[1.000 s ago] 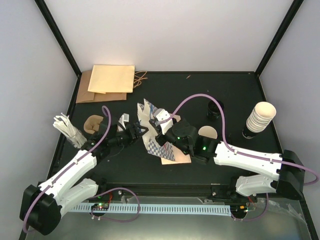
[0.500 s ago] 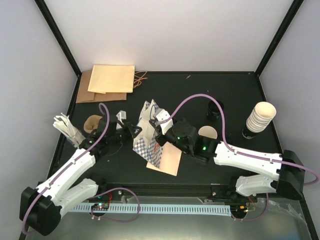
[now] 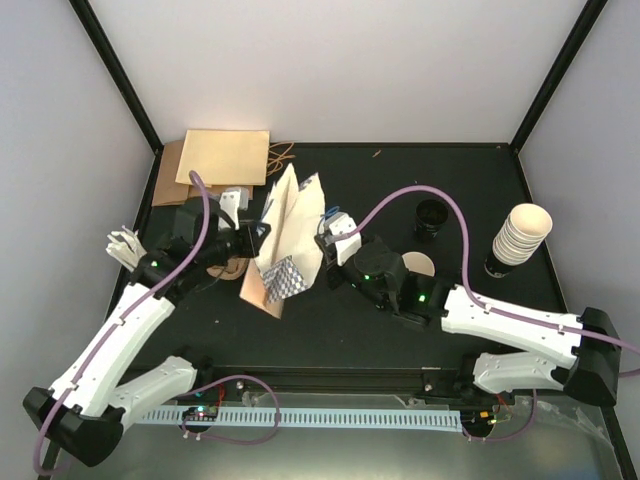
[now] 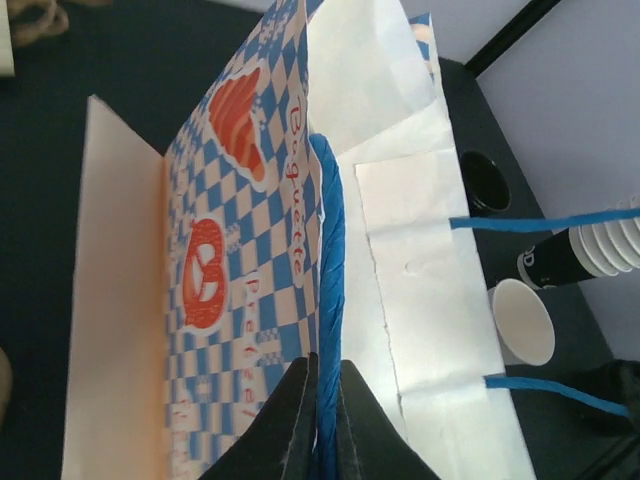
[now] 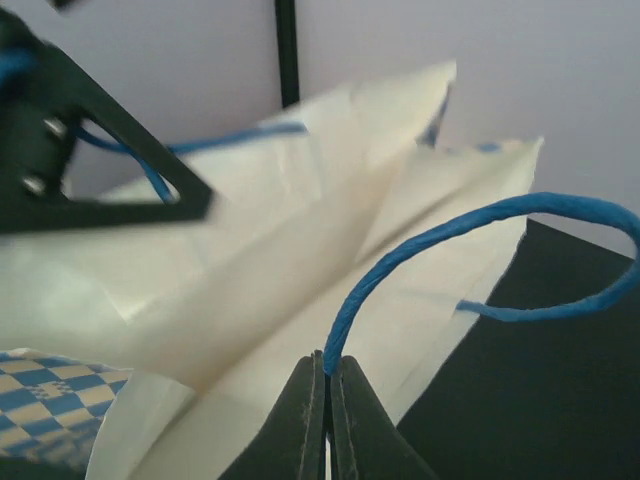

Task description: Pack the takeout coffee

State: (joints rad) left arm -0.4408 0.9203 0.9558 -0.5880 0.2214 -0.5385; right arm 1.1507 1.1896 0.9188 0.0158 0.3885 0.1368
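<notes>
Blue twine handle (image 4: 330,250) clamped tight in the left gripper (image 4: 322,385) — the right gripper (image 5: 327,375) pinches the bag's (image 3: 290,235) other handle (image 5: 480,225). Cream cup (image 3: 417,266) stands right of the tabletop's (image 3: 480,180) centre, beside the right arm (image 3: 500,315).

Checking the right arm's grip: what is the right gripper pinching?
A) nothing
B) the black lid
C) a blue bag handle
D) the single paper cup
C: the right gripper is shut on a blue handle of the bag.
</notes>
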